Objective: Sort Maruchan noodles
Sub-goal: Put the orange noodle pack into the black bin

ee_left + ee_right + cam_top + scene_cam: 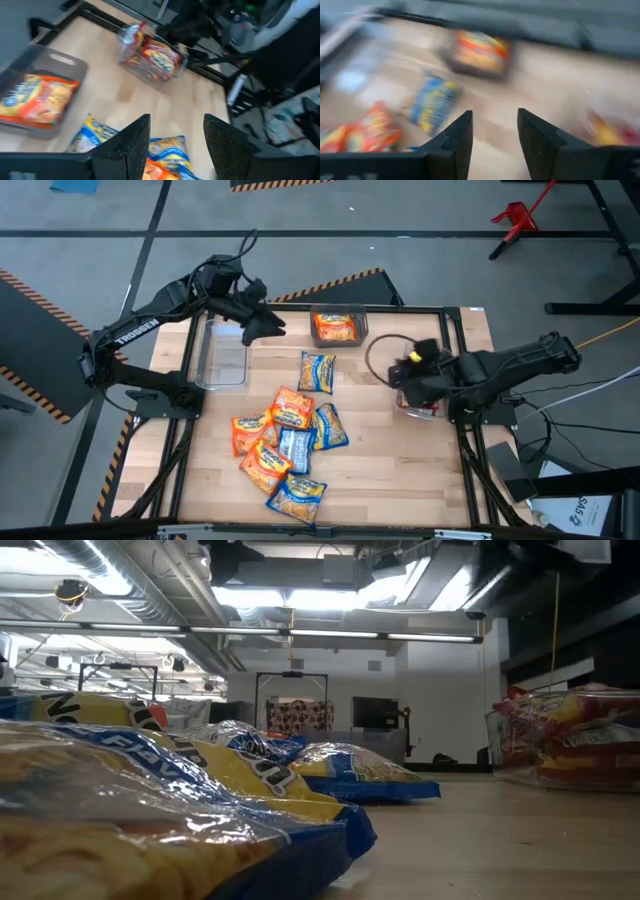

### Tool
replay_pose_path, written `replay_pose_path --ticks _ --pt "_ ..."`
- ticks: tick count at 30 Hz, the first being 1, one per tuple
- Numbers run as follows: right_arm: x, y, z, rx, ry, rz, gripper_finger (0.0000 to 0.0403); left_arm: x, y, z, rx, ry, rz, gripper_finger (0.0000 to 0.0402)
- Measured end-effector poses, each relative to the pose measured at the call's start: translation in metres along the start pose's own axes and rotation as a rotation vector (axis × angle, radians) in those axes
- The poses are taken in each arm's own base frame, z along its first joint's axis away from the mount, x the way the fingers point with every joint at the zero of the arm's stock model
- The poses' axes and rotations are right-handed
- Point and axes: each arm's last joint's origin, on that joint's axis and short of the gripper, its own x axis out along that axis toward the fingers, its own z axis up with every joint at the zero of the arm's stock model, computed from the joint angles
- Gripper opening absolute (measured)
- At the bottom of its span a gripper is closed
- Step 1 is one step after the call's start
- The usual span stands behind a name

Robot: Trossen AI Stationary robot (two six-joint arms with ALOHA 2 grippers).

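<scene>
Several Maruchan noodle packets, orange and blue-and-yellow, lie in a loose pile (285, 442) at the middle of the table. One blue-and-yellow packet (317, 372) lies flat apart, farther back. An orange packet (336, 329) lies in the clear bin at the far middle, and red packets (152, 56) fill the clear bin under my right arm. My left gripper (272, 328) hangs open and empty above the table's far left, beside an empty clear bin (222, 356). My right gripper (396, 373) hangs open and empty over the right side, its fingers (455, 140) bare.
The red-packet bin (421, 409) stands at the right, half hidden by my right arm. A black frame (455, 330) rims the wooden table. Bare wood (390, 470) shows at the near right. In the low view, blue-and-yellow packets (190, 790) fill the foreground.
</scene>
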Motion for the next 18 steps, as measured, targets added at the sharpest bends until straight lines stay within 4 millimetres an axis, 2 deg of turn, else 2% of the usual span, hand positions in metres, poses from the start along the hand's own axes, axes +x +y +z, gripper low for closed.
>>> replay_pose_path --ticks 4,8,12,18 --pt "0.005 0.037 0.007 -0.383 -0.102 0.221 0.014 -0.002 -0.003 -0.002 0.0 0.019 -0.064 0.0179" --pt "0.027 0.071 0.004 -0.677 -0.136 0.368 0.0141 -0.003 -0.003 -0.004 -0.011 0.036 -0.066 0.0179" --pt "0.065 0.095 0.001 -0.724 -0.086 0.506 0.0157 -0.003 -0.003 -0.007 -0.031 0.063 -0.06 0.0179" --pt "0.135 0.118 -0.011 -0.695 0.032 0.659 0.0246 -0.003 -0.002 -0.009 -0.046 0.081 -0.049 0.0179"
